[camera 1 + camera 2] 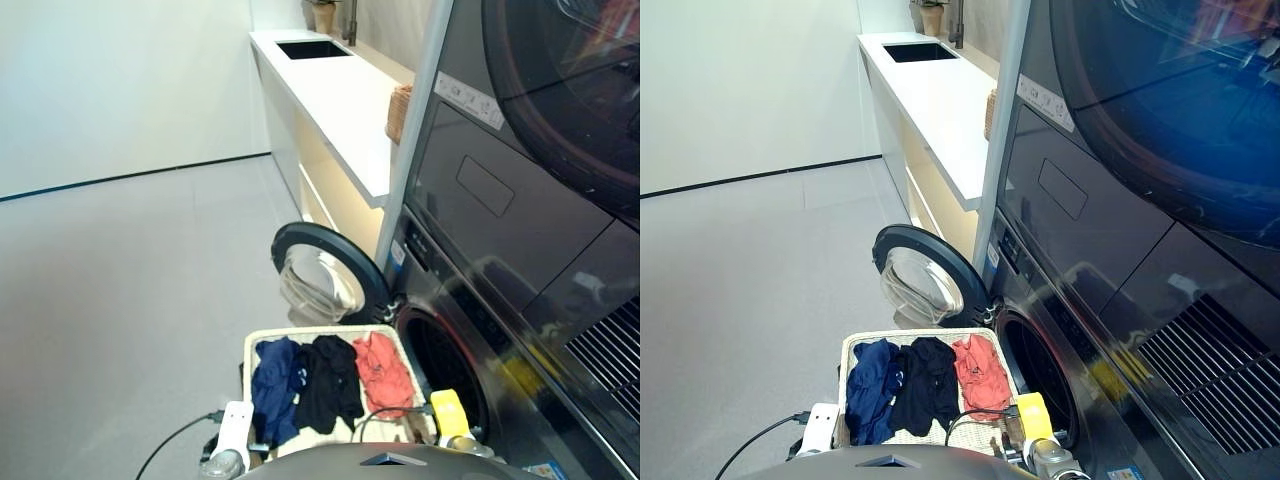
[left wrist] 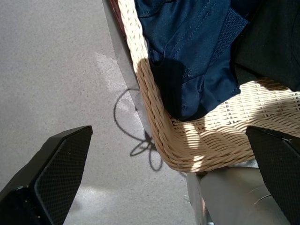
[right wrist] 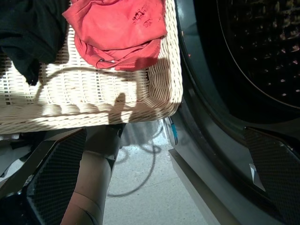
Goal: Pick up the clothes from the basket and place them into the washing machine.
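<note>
**Three garments in the basket, both my claws empty**

Below my head camera, the cream basket (image 1: 252, 345) sits raised off the floor just beside the washing machine (image 1: 470, 330). The machine's round door (image 1: 325, 270) is swung wide and its drum mouth (image 1: 440, 365) is dark. In the basket lie the navy garment (image 1: 275, 385), the black garment (image 1: 328, 380) and the coral garment (image 1: 382, 370), side by side, navy farthest from the machine and coral nearest it. A white counter (image 1: 340, 95) with a sink runs along the wall beyond.

From my left wrist, my left gripper (image 2: 173, 183) is spread wide and holds nothing. It hangs over the basket's woven corner, where the navy cloth is bunched against the rim.

From my right wrist, my right gripper (image 3: 164, 183) is likewise spread and empty. It hangs above the basket's corner nearest the drum, with the coral garment resting inside the rim.
</note>
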{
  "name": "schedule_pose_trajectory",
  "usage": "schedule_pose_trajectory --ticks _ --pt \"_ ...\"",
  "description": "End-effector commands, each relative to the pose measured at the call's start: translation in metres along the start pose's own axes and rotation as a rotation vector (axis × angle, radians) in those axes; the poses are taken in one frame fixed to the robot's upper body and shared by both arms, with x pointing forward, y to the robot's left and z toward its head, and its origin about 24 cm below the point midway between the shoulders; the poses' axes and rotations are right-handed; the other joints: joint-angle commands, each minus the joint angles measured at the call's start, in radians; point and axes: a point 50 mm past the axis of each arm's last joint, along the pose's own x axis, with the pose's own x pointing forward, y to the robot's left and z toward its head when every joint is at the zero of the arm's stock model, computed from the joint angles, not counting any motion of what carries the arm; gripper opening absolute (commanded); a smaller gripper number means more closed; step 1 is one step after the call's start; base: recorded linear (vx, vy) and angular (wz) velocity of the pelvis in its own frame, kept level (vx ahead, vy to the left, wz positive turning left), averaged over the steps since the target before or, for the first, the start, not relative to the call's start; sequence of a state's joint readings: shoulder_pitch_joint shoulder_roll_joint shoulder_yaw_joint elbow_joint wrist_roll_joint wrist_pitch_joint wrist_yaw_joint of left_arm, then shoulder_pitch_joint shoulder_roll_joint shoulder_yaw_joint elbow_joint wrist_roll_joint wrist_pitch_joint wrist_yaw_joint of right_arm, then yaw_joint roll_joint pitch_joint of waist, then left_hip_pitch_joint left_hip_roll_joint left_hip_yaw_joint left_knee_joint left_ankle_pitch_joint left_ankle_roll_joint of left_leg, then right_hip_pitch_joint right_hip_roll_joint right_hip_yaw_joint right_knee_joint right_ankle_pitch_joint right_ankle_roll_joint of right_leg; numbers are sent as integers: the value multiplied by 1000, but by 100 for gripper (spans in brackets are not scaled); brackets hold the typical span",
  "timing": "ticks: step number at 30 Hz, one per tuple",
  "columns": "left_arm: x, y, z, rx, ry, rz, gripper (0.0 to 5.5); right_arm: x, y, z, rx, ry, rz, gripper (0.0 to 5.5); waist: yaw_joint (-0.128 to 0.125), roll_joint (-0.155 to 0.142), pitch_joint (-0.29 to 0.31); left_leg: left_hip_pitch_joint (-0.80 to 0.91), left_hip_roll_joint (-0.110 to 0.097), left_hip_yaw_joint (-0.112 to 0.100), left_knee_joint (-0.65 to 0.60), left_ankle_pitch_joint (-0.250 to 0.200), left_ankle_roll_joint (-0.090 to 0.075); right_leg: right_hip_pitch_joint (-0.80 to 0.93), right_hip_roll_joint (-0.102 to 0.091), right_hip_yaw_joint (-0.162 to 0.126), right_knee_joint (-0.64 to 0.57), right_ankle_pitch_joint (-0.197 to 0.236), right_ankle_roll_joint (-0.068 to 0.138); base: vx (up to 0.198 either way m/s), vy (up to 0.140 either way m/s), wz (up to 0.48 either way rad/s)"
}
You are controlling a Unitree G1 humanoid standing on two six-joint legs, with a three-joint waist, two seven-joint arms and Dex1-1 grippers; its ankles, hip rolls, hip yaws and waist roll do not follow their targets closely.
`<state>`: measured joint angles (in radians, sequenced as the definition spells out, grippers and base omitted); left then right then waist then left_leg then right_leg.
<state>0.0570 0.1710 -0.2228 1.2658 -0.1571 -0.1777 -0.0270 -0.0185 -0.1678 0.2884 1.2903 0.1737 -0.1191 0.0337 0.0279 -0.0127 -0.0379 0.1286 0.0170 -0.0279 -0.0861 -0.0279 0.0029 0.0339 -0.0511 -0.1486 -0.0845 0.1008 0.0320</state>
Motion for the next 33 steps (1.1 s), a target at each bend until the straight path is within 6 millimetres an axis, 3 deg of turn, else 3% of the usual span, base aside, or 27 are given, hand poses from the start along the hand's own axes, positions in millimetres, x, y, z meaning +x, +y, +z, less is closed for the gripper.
schedule_pose_trajectory --ticks 1,4,7,10,11,17,20,21,22,23,24,26,33 --pt "8 -7 32 85 -80 -25 550 4 3 23 -36 -69 20 550 -17 -17 3 -52 -36 46 -1 29 -19 24 -8 9 27 -45 71 0 0 0" --pt "10 -8 46 157 -124 -37 550 5 4 33 -41 -103 26 550 -21 -14 13 -65 -36 49 -1 32 -19 7 -8 14 28 -42 72 0 0 0" --pt "11 -11 73 354 -217 -57 550 6 5 48 -55 -156 35 550 -30 -10 31 -90 -37 52 -1 38 -18 -23 -8 18 36 -38 73 0 0 0" --pt "11 -9 85 398 -259 -47 550 6 4 55 -65 -181 38 550 -32 -9 43 -106 -38 55 -1 42 -17 -42 -7 20 41 -35 74 0 0 0" --pt "10 -9 104 486 -327 -43 550 5 4 68 -88 -223 46 550 -36 -7 63 -128 -39 59 -1 49 -17 -69 -8 24 49 -31 73 0 0 0" --pt "4 -6 158 723 -485 -2 550 0 3 120 -144 -396 55 550 -51 -4 145 -222 -38 64 17 68 -12 -184 -8 33 108 -30 69 -88 29 -41" --pt "-2 0 190 770 -570 57 550 -7 3 155 -168 -514 61 550 -56 -11 207 -312 -41 68 95 54 -4 -258 -10 45 155 -32 63 -118 28 -67" --pt "-2 0 190 770 -571 58 550 -7 3 155 -168 -514 61 550 -56 -11 205 -318 -41 68 100 52 -4 -262 -11 45 158 -33 63 -154 15 -17" --pt "-6 4 210 789 -615 97 550 -13 6 175 -182 -585 72 550 -61 -18 239 -383 -39 67 157 41 -1 -316 -16 46 189 -37 57 -82 7 24" --pt "-6 4 210 789 -615 98 550 -13 6 176 -182 -586 72 550 -61 -18 236 -389 -39 67 161 40 -1 -321 -16 46 191 -38 57 -103 26 40" --pt "-10 8 223 795 -643 132 550 -20 7 193 -197 -652 75 550 -64 -23 254 -447 -39 67 208 32 0 -372 -16 50 224 -40 53 0 0 0" --pt "-12 12 230 793 -654 154 550 -23 7 201 -201 -682 78 550 -67 -23 257 -481 -40 68 227 27 1 -403 -16 53 237 -44 52 0 0 0" --pt "-33 38 278 727 -757 331 550 -55 14 258 -218 -918 97 550 -84 -32 300 -696 -34 70 358 1 0 -600 -18 60 329 -56 45 -15 8 -26"
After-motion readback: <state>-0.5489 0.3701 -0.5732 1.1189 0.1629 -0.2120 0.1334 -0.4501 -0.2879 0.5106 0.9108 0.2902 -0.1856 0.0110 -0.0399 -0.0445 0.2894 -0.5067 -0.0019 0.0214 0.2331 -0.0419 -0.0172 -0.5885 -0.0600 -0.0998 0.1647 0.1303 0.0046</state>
